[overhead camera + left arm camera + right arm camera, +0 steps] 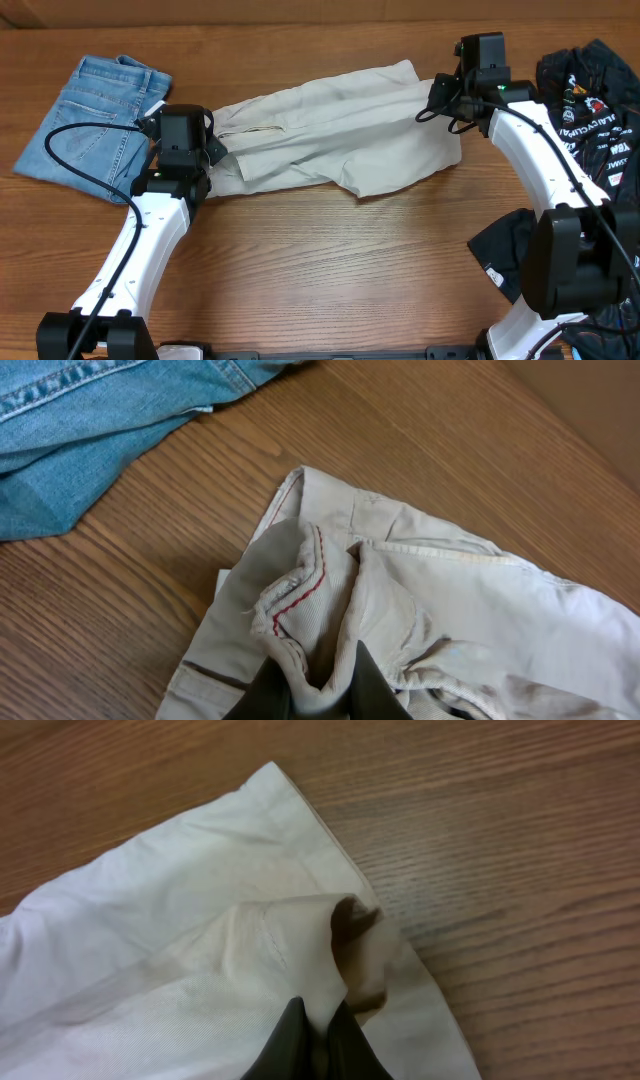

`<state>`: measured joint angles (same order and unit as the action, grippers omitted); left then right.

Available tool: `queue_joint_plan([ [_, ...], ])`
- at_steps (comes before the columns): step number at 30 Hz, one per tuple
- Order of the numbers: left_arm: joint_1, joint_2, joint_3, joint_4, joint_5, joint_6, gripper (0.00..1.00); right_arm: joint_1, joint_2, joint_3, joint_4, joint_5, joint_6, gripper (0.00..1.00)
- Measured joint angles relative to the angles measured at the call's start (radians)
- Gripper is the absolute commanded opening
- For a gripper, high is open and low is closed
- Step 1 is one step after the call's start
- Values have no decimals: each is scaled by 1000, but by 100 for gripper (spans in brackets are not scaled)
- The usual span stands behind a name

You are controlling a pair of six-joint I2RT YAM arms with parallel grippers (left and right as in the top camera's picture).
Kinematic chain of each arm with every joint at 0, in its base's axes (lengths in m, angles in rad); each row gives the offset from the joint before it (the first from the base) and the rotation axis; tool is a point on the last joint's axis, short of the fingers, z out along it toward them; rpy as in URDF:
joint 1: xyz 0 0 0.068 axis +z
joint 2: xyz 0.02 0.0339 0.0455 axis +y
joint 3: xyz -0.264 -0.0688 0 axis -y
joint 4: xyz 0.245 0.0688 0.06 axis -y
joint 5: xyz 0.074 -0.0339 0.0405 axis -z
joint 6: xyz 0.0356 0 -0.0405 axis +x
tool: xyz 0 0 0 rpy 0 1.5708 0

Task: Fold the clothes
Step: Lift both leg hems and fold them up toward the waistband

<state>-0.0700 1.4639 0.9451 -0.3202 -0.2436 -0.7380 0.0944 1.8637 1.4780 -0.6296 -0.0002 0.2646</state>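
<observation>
Pinching beige shorts ends: left gripper, right gripper.

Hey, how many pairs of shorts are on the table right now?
2. The beige shorts lie across the middle; the denim shorts sit at the far left. The black jersey on the right could hide more.

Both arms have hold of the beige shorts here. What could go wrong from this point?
The left fingers pinch a bunched wad of the plain beige cotton shorts at the waistband end; several layers may lift together and fold crumpled.
The right fingers hold only a small tuck near the edge, which might slip out under tension.
The light-blue denim shorts lie close beside the left arm, which could drag them.
</observation>
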Motion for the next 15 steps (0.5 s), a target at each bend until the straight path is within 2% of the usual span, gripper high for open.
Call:
queue_joint_plan([
  [15, 1, -3, 0, -14, -4, -14, 4, 0, 0, 0, 51, -21, -34, 4],
])
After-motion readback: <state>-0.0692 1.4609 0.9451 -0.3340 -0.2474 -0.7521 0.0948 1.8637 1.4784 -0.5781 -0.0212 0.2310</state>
